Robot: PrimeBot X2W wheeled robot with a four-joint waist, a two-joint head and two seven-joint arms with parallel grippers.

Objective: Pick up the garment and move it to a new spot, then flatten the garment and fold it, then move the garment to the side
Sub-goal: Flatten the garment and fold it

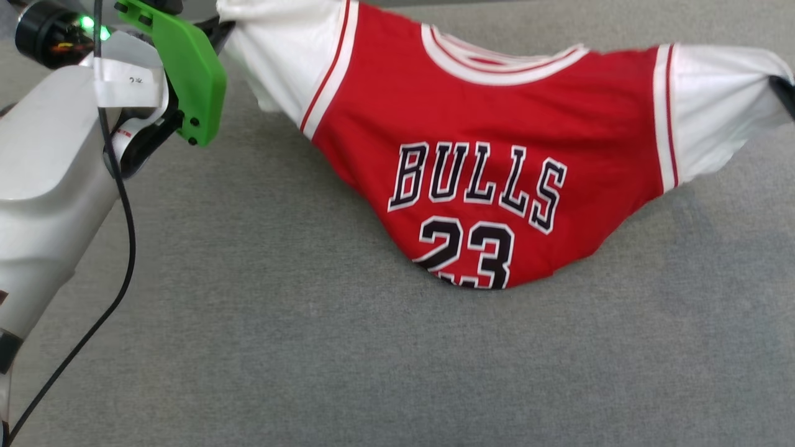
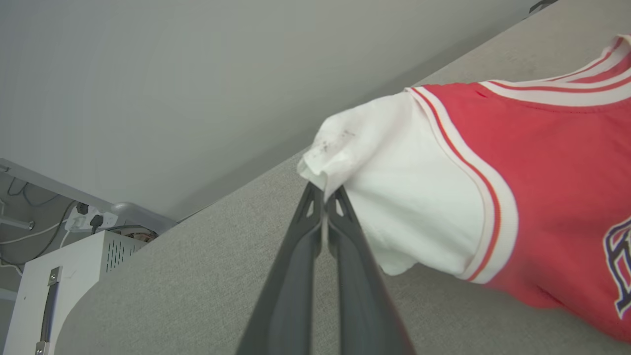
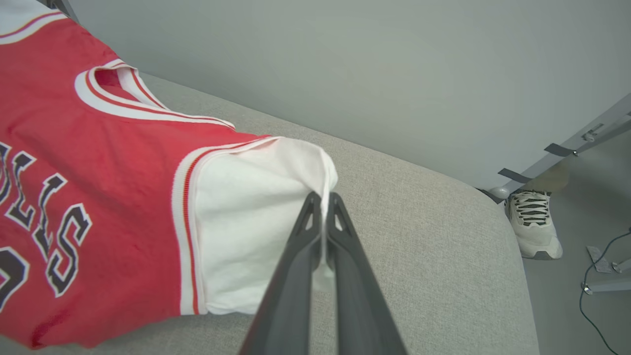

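Garment [image 1: 484,143] hung sagging over counter [image 1: 248,347], low middle seemingly touching; left fingers [image 2: 318,197] and right fingers [image 3: 317,202] each clamped on a white sleeve; judged light, limp; sleeve-edge holds suit.

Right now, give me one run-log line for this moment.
left gripper: shut on sleeve | right gripper: shut on sleeve | jersey: hung between, sagging onto surface

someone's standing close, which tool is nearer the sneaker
Right. The right tool pinches the jersey at the sleeve nearest the sneaker; the left tool pinches the far sleeve.
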